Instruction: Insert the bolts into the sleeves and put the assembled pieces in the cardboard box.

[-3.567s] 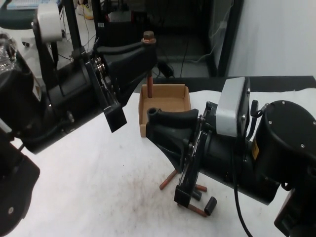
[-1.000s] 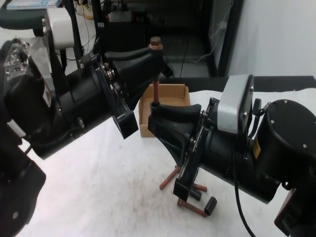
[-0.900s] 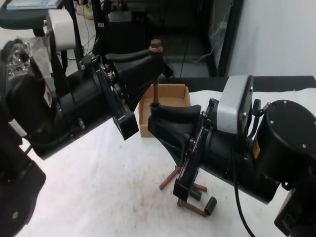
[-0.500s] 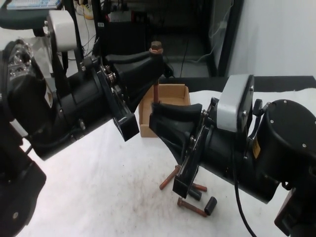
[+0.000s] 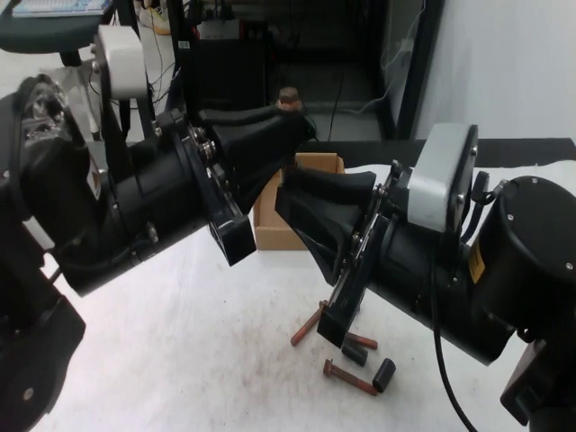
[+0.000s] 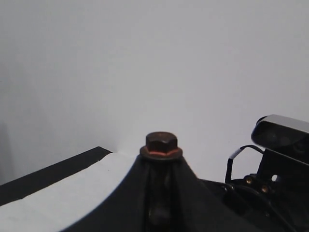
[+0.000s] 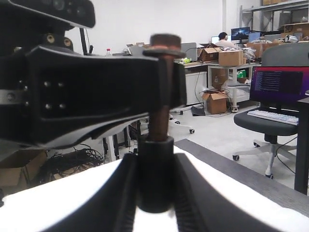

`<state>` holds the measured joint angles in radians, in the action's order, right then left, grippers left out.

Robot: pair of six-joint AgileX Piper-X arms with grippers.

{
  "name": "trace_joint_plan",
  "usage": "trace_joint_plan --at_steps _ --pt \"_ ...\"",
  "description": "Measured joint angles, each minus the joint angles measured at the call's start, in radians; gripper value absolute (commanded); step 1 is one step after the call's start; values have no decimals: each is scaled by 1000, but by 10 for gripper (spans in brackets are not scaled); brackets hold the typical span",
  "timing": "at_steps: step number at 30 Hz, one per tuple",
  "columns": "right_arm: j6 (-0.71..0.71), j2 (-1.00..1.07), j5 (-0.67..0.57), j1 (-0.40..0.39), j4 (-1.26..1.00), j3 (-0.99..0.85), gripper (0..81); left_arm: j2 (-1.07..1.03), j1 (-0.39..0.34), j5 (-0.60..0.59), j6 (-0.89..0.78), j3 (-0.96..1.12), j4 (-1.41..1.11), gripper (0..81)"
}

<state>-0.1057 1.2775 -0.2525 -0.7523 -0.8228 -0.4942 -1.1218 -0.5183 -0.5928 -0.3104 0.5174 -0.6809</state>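
My left gripper (image 5: 290, 121) is shut on a rusty bolt, gripping just under its hex head (image 6: 161, 145). The bolt (image 7: 159, 116) hangs upright, and its shank enters the top of a black sleeve (image 7: 155, 174). My right gripper (image 7: 155, 188) is shut on that sleeve directly below. In the high view both grippers meet above the cardboard box (image 5: 273, 230), the right gripper (image 5: 290, 184) under the left one, and they hide the shank and the sleeve. The bolt head (image 5: 288, 95) pokes out on top.
On the white bench near the front lie loose bolts (image 5: 308, 324) (image 5: 349, 376) and short black sleeves (image 5: 384, 373) (image 5: 354, 353), partly under the right arm. A dark strip edges the bench at the back. The bench's left half is open.
The gap between the two grippers has closed: the left one came down a little and the right one rose, so the shank seen earlier between them is now covered.
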Motion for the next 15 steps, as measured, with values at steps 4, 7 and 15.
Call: trace_joint_plan --at_steps 4,7,15 --pt "0 2 5 3 6 2 9 0 0 0 0 7 48 89" --pt "0 2 7 4 6 1 9 0 0 0 3 8 66 285" --pt "0 2 7 4 -15 1 9 0 0 7 2 8 89 486"
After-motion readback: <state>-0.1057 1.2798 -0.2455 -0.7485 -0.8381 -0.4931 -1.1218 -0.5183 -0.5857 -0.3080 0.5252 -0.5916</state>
